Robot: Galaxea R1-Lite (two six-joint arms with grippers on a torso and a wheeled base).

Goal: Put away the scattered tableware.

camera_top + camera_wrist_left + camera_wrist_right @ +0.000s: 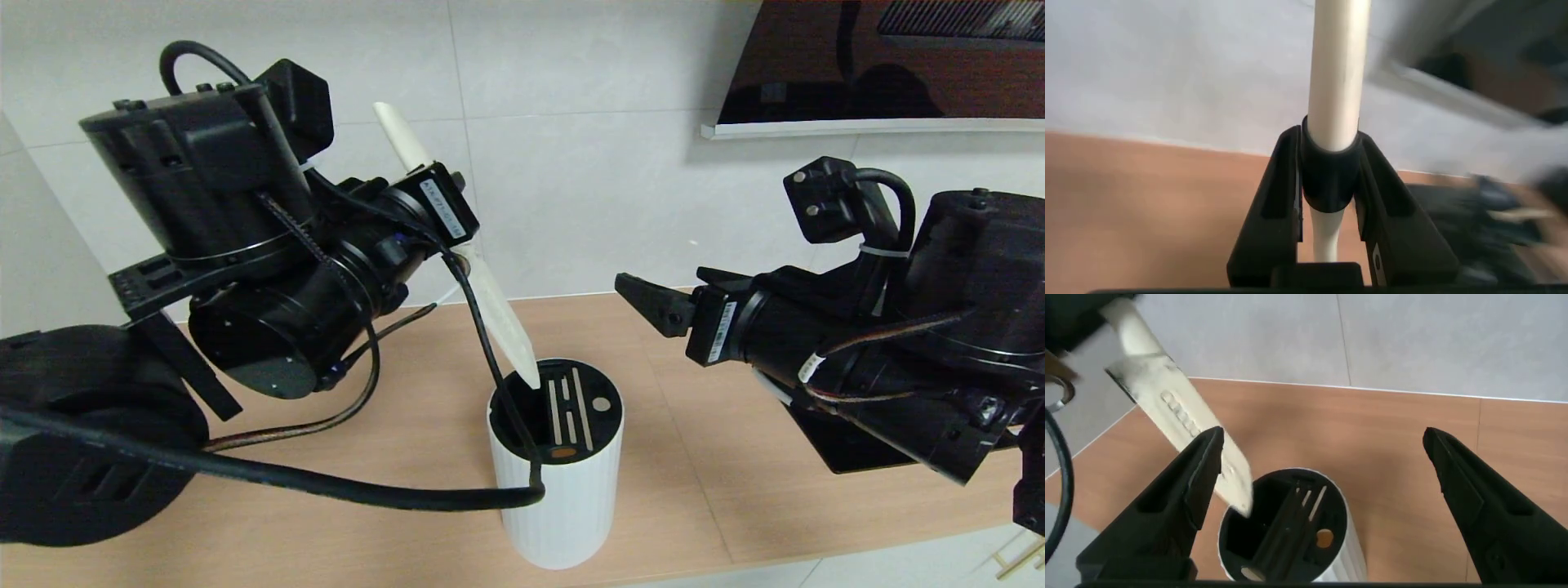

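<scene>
A white knife with a white handle hangs tilted over a white ribbed cylinder holder with a black slotted top. The blade tip touches the holder's open compartment at its rim. My left gripper is shut on the knife's handle, above and left of the holder; in the left wrist view my left gripper clamps it from both sides. To the holder's right and above it, my right gripper is open with nothing in it. The right wrist view looks between my right gripper at the holder and blade.
The holder stands near the front edge of a wooden countertop against a white tiled wall. A black cable from my left arm hangs in the air between the head camera and the holder. A flat black object lies under my right arm. A dark range hood hangs at the upper right.
</scene>
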